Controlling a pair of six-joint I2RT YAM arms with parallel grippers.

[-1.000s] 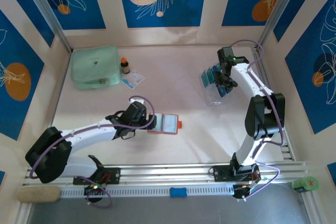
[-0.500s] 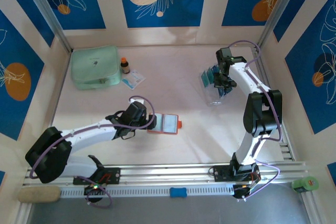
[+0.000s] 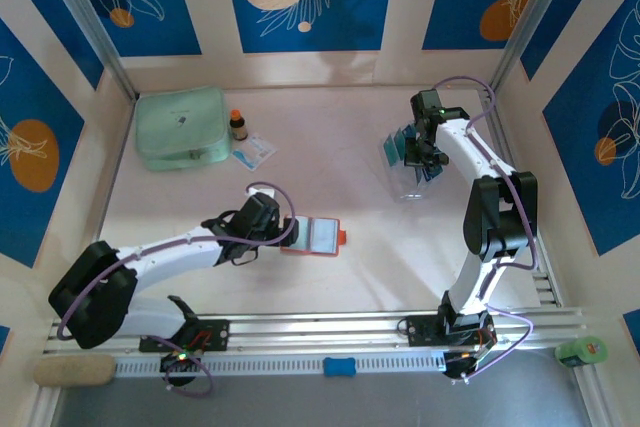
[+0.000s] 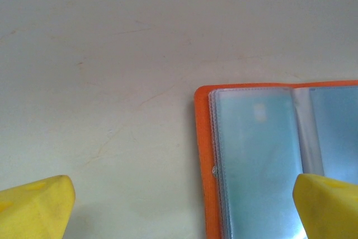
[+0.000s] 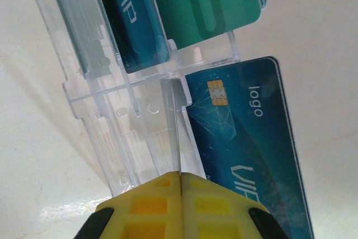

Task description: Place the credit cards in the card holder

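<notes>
The orange card holder (image 3: 318,235) lies open on the table with its pale clear pockets (image 4: 257,155) facing up. My left gripper (image 3: 290,232) hovers at its left edge, open, the yellow fingertips wide apart (image 4: 187,205) and nothing between them. At the back right, the credit cards (image 3: 397,145) stand in a clear rack (image 5: 117,121): a blue one (image 5: 134,20), a green one (image 5: 207,4), and a dark blue chip card (image 5: 246,138) leaning at the rack's end. My right gripper (image 5: 180,178) is shut on a thin card seen edge-on, which rises from between its fingers.
A mint-green zip pouch (image 3: 180,127) sits at the back left, with a small brown bottle (image 3: 238,125) and a white-and-blue flat packet (image 3: 253,150) beside it. Open table lies between the card holder and the rack. Patterned walls close in the back and sides.
The right gripper's jaws have closed at the rack and the wrist has shifted slightly left. The left arm and the card holder have not moved.
</notes>
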